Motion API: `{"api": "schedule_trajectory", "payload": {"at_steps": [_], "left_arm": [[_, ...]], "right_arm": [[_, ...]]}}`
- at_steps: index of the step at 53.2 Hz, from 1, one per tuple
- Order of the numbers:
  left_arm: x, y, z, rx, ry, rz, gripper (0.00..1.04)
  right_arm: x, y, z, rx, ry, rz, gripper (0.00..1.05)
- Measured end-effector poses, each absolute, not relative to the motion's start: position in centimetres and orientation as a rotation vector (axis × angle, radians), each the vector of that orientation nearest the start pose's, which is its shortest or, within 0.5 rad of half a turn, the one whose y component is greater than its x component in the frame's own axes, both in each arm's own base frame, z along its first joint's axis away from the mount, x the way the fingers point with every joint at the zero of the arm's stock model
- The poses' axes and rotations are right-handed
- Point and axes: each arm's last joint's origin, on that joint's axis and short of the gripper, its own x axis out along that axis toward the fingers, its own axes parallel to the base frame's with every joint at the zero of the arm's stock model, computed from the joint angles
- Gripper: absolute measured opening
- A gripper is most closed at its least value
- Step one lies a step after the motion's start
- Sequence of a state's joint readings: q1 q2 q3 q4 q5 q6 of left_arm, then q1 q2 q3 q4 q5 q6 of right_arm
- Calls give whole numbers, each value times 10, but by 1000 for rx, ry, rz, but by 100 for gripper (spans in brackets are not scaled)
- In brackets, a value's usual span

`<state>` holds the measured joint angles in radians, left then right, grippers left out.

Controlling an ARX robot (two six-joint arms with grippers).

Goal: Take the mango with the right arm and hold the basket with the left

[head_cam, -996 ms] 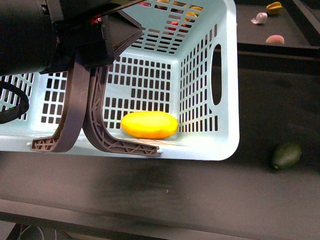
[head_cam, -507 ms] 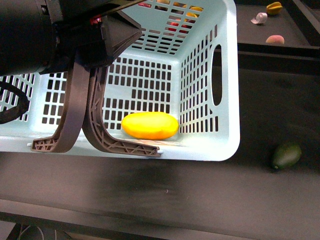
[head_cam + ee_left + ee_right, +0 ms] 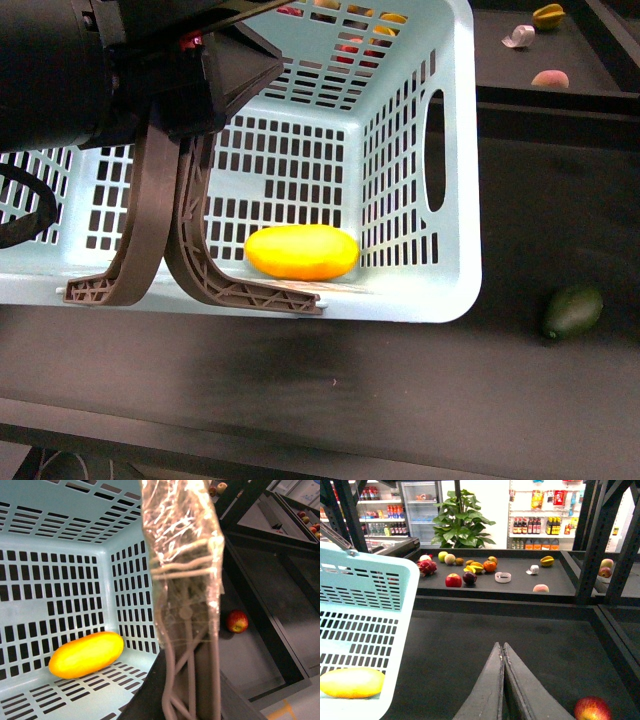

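Observation:
The yellow mango [image 3: 301, 251] lies on the floor of the pale turquoise basket [image 3: 455, 180], close to its near right corner; it also shows in the left wrist view as mango [image 3: 86, 654] and in the right wrist view as mango [image 3: 351, 682]. My left gripper [image 3: 225, 85] is shut on the basket's grey-brown handles [image 3: 175, 230], which run up between its jaws as handles [image 3: 187, 605]. My right gripper [image 3: 502, 645] is shut and empty over the dark table, to the right of the basket [image 3: 365, 575]. It is out of the front view.
A dark green fruit [image 3: 573, 312] lies on the table right of the basket. A red apple [image 3: 592, 709] sits near my right gripper, also seen as apple [image 3: 237, 621]. A raised shelf [image 3: 515, 582] beyond holds several fruits. Black frame posts [image 3: 592, 540] stand at the right.
The basket with the mango has shifted very slightly to the right. The left gripper keeps its hold on the handles.

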<state>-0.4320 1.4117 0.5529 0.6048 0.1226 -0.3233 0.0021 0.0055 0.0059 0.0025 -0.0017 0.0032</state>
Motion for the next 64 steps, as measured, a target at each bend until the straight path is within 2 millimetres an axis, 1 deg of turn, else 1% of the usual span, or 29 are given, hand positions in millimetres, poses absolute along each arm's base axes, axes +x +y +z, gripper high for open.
{"api": "schedule_trajectory", "payload": {"at_steps": [10, 12, 15, 16, 20, 22, 27, 32, 34, 38, 41, 43, 47, 64], "left_arm": [[250, -119, 194, -273, 341, -506, 6], [250, -119, 194, -274, 341, -505, 6], [250, -119, 194, -274, 341, -505, 6], [250, -119, 194, -274, 341, -505, 6], [250, -119, 194, -273, 340, -505, 6], [250, -119, 194, -273, 341, -506, 6], [250, -119, 194, -274, 341, -506, 6], [250, -119, 194, -273, 341, -506, 6], [250, -119, 194, -273, 341, -505, 6], [250, -119, 194, -273, 341, -506, 6], [250, -119, 194, -273, 341, -506, 6], [250, -119, 194, -273, 341, -506, 6], [250, -119, 194, -273, 341, -505, 6], [250, -119, 194, -273, 341, -506, 6]], "right_arm": [[98, 0, 165, 3, -3, 4, 2], [98, 0, 165, 1, -3, 4, 4], [98, 0, 165, 1, -3, 4, 14], [98, 0, 165, 1, -3, 4, 16], [98, 0, 165, 1, -3, 4, 31], [98, 0, 165, 1, -3, 4, 35], [98, 0, 165, 1, -3, 4, 52], [98, 0, 165, 1, -3, 4, 66], [98, 0, 165, 1, -3, 4, 74], [98, 0, 165, 1, -3, 4, 85], [98, 0, 165, 1, -3, 4, 96], [98, 0, 165, 2, -3, 4, 98], [98, 0, 165, 1, -3, 4, 96], [98, 0, 165, 1, -3, 4, 96]]}}
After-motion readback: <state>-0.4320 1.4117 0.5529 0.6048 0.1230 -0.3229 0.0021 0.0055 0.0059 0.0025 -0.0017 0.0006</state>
